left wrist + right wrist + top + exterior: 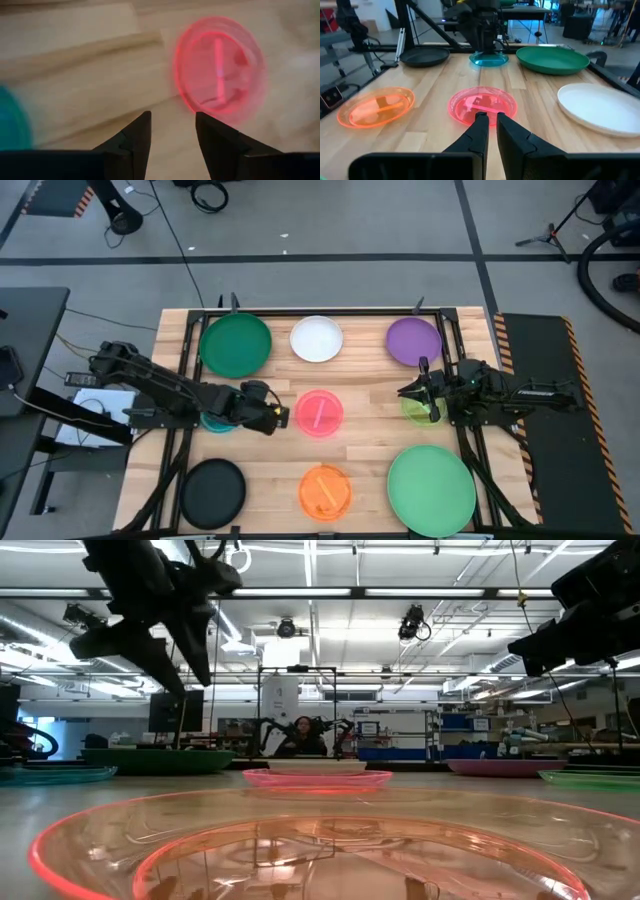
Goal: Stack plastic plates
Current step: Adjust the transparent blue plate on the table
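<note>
Hovering over the table's left middle, the left gripper (pixel 283 417) has its fingers (pixel 137 137) spread with bare wood between them, pointing toward 3 o'clock at the pink plate (pixel 319 413), which lies just beyond the tips at the table's centre; it touches nothing. A blue plate (pixel 214 422) lies under that arm's wrist, mostly hidden by it. From the other side the right gripper (pixel 404 391) points toward 9 o'clock at the same pink plate, its fingers (pixel 480 132) close together with only a thin slit between them, holding nothing. A lime plate (pixel 416 409) lies just beneath the right arm, partly covered. Around the pink plate, on the high view's clock face: the white plate (pixel 316 338) lies at 12, the dark green plate (pixel 236 345) at 10 to 11, the purple plate (pixel 413 341) at 1 to 2, the orange plate (pixel 324 491) at 6, the black plate (pixel 213 492) at 7 to 8, and the large light green plate (pixel 431 490) at 4 to 5. All plates lie flat on the wooden table (pixel 370 440), each apart from the others, none stacked. A person (pixel 302 736) sits far behind the table in the low view
</note>
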